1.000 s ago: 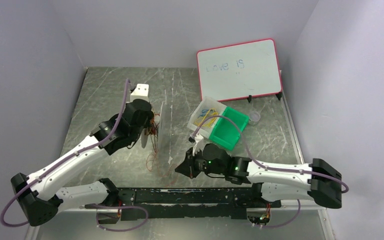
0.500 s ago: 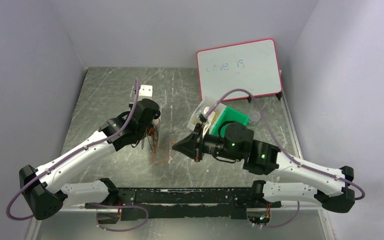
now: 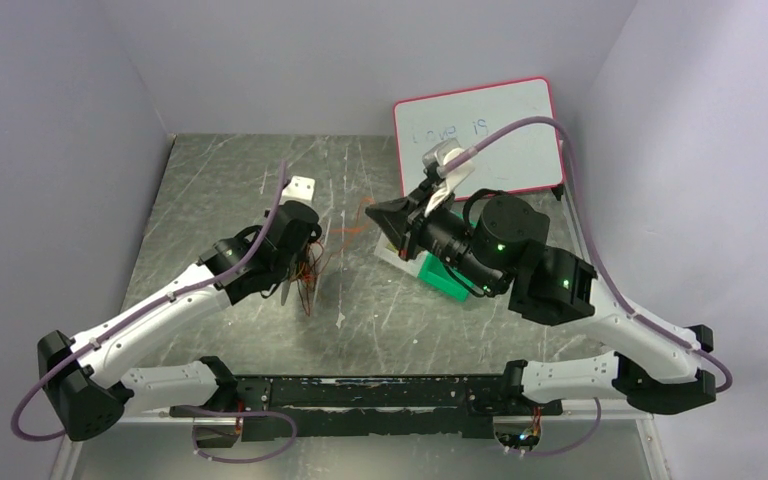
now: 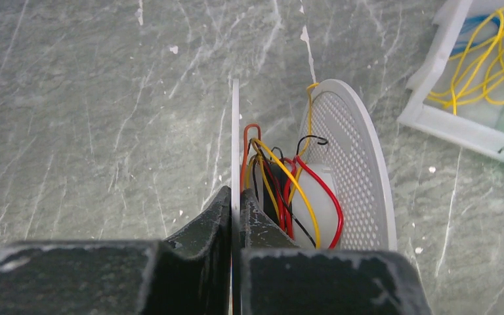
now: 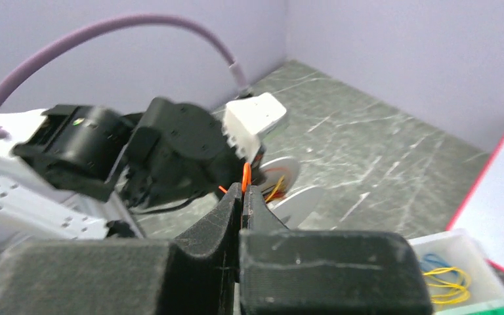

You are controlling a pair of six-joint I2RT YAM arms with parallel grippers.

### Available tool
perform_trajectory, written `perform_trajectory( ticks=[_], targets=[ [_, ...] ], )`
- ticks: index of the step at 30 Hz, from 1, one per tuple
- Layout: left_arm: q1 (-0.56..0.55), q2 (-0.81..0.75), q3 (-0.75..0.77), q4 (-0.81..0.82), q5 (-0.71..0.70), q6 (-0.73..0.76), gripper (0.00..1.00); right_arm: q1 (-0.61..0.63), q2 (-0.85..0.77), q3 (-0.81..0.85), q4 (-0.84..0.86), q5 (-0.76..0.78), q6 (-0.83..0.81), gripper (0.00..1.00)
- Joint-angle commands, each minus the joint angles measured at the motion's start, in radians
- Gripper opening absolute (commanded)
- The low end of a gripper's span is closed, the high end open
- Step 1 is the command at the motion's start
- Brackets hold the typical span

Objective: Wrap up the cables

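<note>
The white spool [image 4: 361, 170] is held on edge above the table, with red, yellow, black and orange wires bunched on its hub. My left gripper [image 4: 235, 203] is shut on the spool's thin solid flange; it also shows in the top view [image 3: 305, 262]. The thin orange-red cable [image 3: 356, 216] runs from the spool up to my right gripper [image 3: 378, 210], which is raised above the table's middle. In the right wrist view the right gripper [image 5: 243, 193] is shut on the cable [image 5: 245, 174], whose short end sticks out above the fingertips.
A pink-framed whiteboard [image 3: 480, 135] leans at the back right. A green bin [image 3: 450, 278] lies partly under my right arm. A white tray [image 4: 456, 128] holds yellow and blue wire loops [image 4: 485, 65] right of the spool. Walls close in on three sides.
My right gripper has risen and swung from the table's front towards the back, drawing the orange-red cable off the table and up from the spool. My left arm shifted slightly, still holding the spool.
</note>
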Motion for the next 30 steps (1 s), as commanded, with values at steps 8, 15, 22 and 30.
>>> perform_trajectory(
  ticks=[8,15,22,30],
  targets=[
    [-0.051,-0.083,-0.057,0.009,0.125,0.090,0.07,-0.038,0.102,0.157,0.077,0.245,-0.277,0.00],
    [-0.078,-0.148,-0.083,0.010,0.220,0.134,0.07,-0.244,0.190,0.218,0.097,0.099,-0.265,0.00],
    [-0.092,-0.203,-0.103,0.000,0.333,0.190,0.07,-0.439,0.260,0.208,0.142,0.000,-0.209,0.00],
    [-0.093,-0.298,-0.104,-0.011,0.434,0.243,0.07,-0.684,0.274,0.091,0.180,-0.087,-0.090,0.00]
  ],
)
